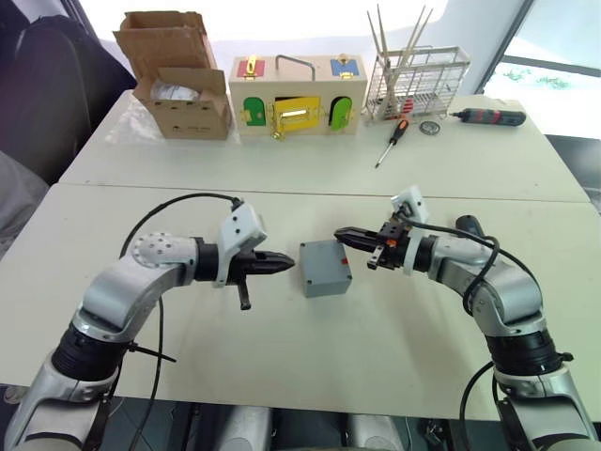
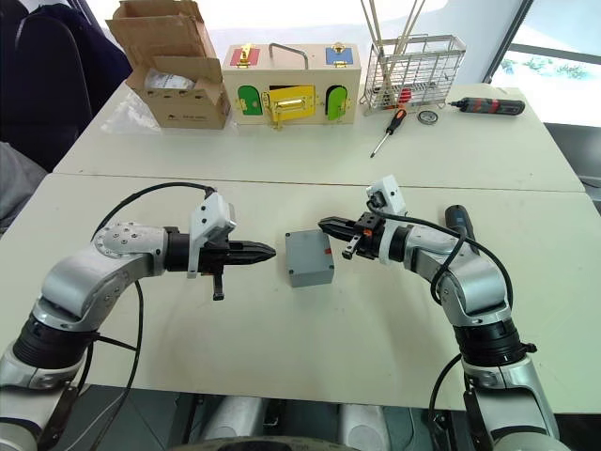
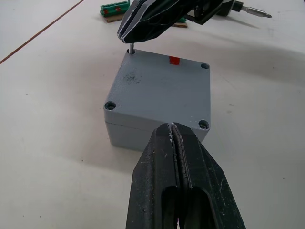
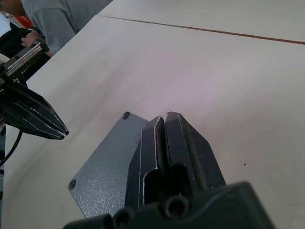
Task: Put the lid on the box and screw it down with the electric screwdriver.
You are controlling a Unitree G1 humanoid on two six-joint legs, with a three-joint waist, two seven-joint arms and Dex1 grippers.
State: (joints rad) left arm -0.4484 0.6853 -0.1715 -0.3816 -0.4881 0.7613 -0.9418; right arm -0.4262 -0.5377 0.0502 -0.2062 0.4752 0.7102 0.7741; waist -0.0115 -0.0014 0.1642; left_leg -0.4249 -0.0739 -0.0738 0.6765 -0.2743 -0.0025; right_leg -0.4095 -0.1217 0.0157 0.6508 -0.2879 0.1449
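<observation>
The grey box (image 1: 325, 268) sits mid-table with the lid (image 3: 159, 88) lying flat on it, a small red mark at the lid's right edge. My left gripper (image 1: 286, 266) is shut with nothing in it, its tips just off the box's left side. My right gripper (image 1: 340, 236) reaches in from the right and is shut on a thin metal screw (image 3: 130, 49), which stands in a corner hole of the lid. The electric screwdriver (image 2: 454, 218), black with a blue band, lies on the table behind my right forearm.
Along the far table stand a cardboard box (image 1: 178, 80), a wooden box with coloured doors (image 1: 296, 99) and a wire rack (image 1: 418, 85). A small red-and-black screwdriver (image 1: 392, 141) and a slim black tool (image 1: 488, 116) lie near the rack.
</observation>
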